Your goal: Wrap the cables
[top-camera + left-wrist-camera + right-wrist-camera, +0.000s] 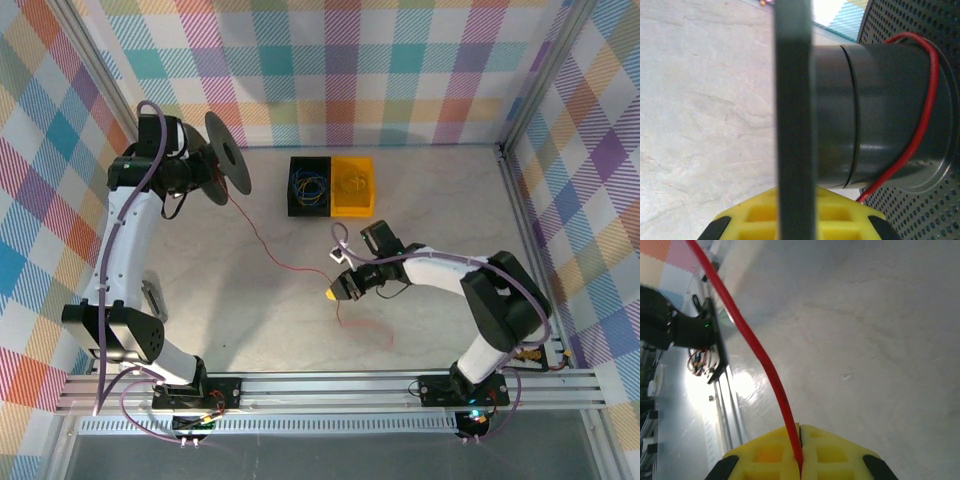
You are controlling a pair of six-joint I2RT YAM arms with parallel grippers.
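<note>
Marble tabletop [450, 200]; right pincer [800, 450] clamped on red cable [754, 345]; left pincer [795, 212] seemingly gripping spool [880, 110].

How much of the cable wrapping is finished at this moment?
Done: roughly one turn of the red cable lies on the spool, held by the left gripper. In hand: the right gripper pinches that cable. Remaining: most of its length, plus the strands in the bins.

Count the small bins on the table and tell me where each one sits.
2. The black bin sits at the far middle of the table. The yellow bin stands against its right side, touching it. Nothing in view seems to hide another.
</note>
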